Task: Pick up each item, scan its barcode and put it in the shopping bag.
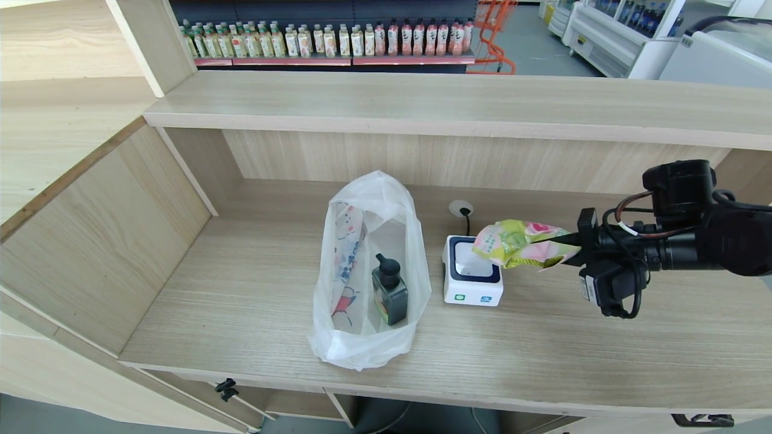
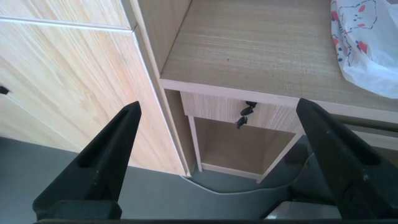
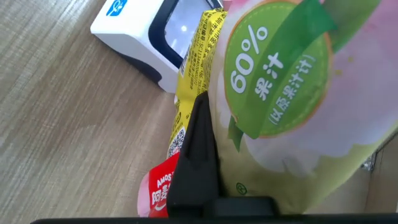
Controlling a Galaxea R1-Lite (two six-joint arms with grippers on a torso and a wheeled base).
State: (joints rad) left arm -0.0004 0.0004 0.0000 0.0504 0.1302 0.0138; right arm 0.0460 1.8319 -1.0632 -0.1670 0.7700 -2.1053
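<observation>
Fingers (image 3: 198,149) pinching pouch (image 1: 518,243) over scanner (image 1: 473,283), right arm (image 1: 681,253) horizontal

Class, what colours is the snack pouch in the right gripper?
The snack pouch is light green with pink and yellow, clearest in right wrist view.

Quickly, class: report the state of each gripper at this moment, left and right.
Left gripper: open, holding nothing.
Right gripper: shut on the green snack packet, near the scanner.
</observation>
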